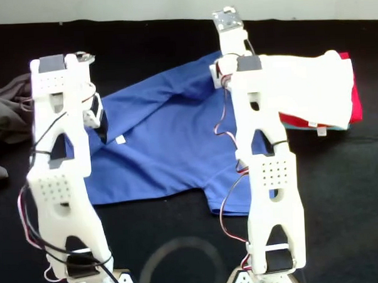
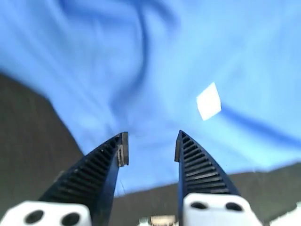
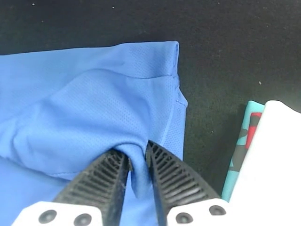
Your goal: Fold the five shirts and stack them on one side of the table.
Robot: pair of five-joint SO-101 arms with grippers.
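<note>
Blue shirt (image 1: 157,136) in right hand (image 3: 135,149); left hand (image 2: 152,136) agape above it.

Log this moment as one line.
left gripper open over blue shirt | right gripper shut on blue shirt | folded stack nearby

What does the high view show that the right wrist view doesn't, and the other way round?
High view: both arms, the whole blue shirt spread out, and a dark shirt at the far left. Right wrist view: close up, the fingers pinching a fold of the blue shirt. Both: the blue shirt, the black table, and the stack with white on top.
</note>
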